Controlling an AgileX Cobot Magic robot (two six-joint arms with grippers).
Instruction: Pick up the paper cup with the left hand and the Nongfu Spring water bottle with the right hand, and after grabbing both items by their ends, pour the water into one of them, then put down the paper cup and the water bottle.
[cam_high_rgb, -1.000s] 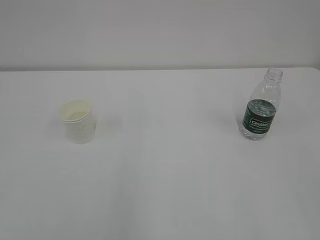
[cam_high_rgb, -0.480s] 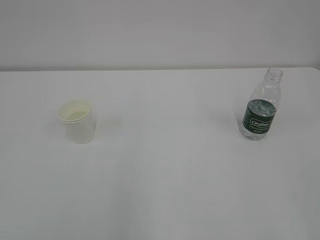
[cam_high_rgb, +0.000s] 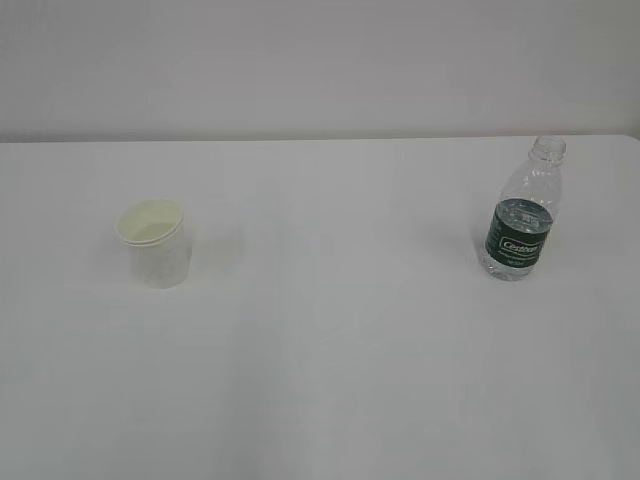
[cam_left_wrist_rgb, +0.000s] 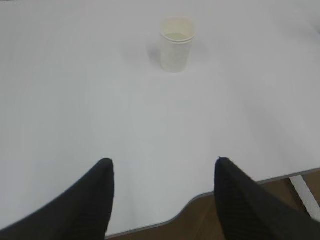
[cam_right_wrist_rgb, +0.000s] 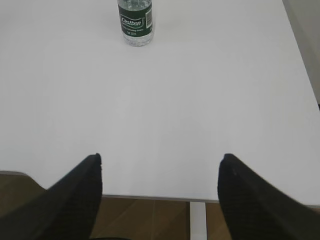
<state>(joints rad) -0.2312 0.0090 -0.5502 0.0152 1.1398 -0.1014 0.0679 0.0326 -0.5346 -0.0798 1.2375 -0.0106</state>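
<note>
In the exterior view nothing differs from a second ago: the paper cup (cam_high_rgb: 154, 243) stands upright on the left of the white counter (cam_high_rgb: 330, 330) and the Cestbon water bottle (cam_high_rgb: 521, 222) stands upright, capless, well apart on the right. Neither arm shows here. The water (cam_high_rgb: 512, 266) fills the lower bottle; its level seems to sit near the top of the green label, though the clear plastic makes that hard to judge.

From the left wrist view, the left tool (cam_left_wrist_rgb: 164, 166) hangs over the counter's near edge with its two black fingers spread wide and nothing between them. The cup stands far ahead, slightly right of centre, and its inside is only partly visible. The fingers are cut off by the bottom of the picture.

From the right wrist view, the right tool (cam_right_wrist_rgb: 161, 161) is likewise spread wide and empty above the near edge. The bottle stands far ahead to the left, with its neck and upper body cut off by the top border.
</note>
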